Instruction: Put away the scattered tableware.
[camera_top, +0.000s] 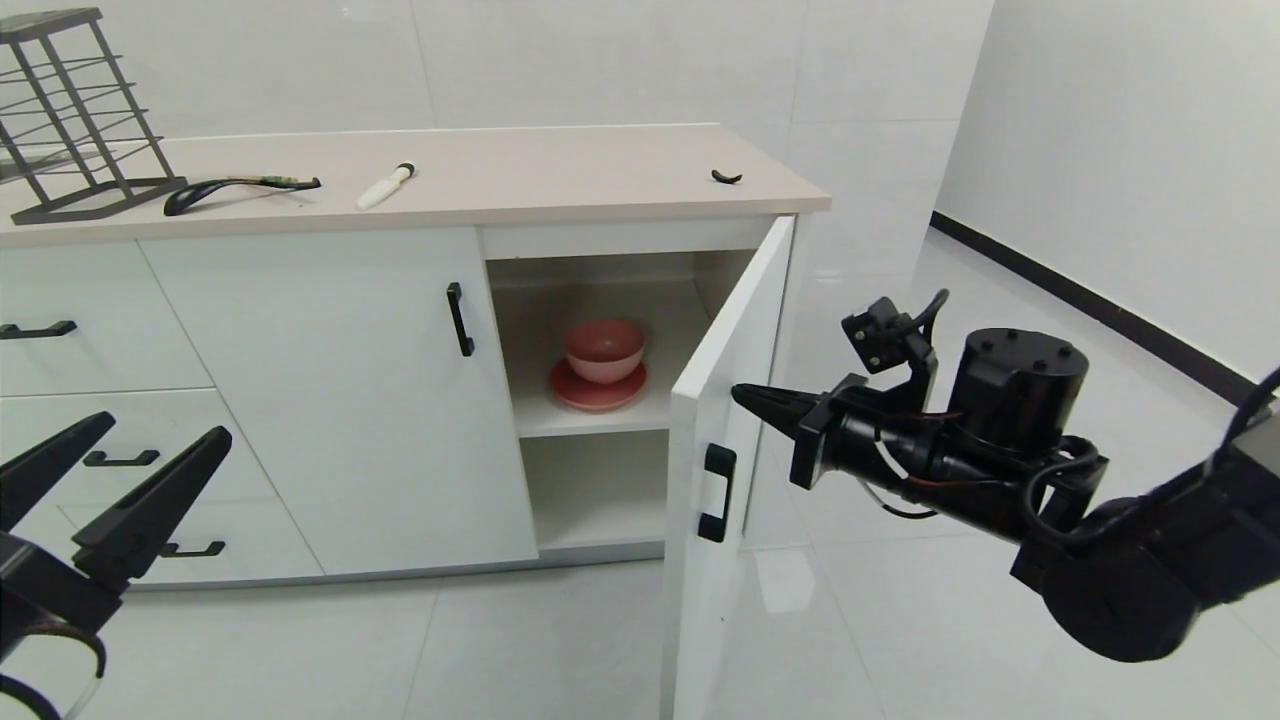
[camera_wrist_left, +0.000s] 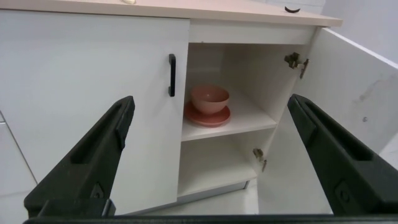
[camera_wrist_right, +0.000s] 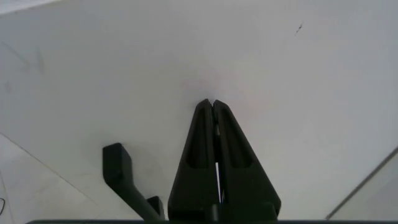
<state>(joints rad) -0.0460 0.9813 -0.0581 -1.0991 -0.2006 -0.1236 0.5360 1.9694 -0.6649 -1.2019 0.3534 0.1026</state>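
Observation:
A pink bowl (camera_top: 604, 349) sits on a pink plate (camera_top: 597, 388) on the upper shelf of the open cabinet, also seen as the bowl (camera_wrist_left: 210, 98) on the plate (camera_wrist_left: 208, 116) in the left wrist view. My right gripper (camera_top: 742, 395) is shut with its tips against the outer face of the open cabinet door (camera_top: 722, 420), just above the door's black handle (camera_top: 716, 492); the right wrist view shows the same shut gripper (camera_wrist_right: 212, 104) touching the door by the handle (camera_wrist_right: 126, 183). My left gripper (camera_top: 160, 432) hangs open and empty low at the left, before the drawers.
On the countertop (camera_top: 560, 170) lie a black ladle (camera_top: 235, 187), a white-handled utensil (camera_top: 385, 186) and a small black piece (camera_top: 726, 177). A dark wire rack (camera_top: 70, 110) stands at the counter's far left. The left cabinet door (camera_top: 340, 400) is closed. The lower shelf (camera_top: 595, 495) is bare.

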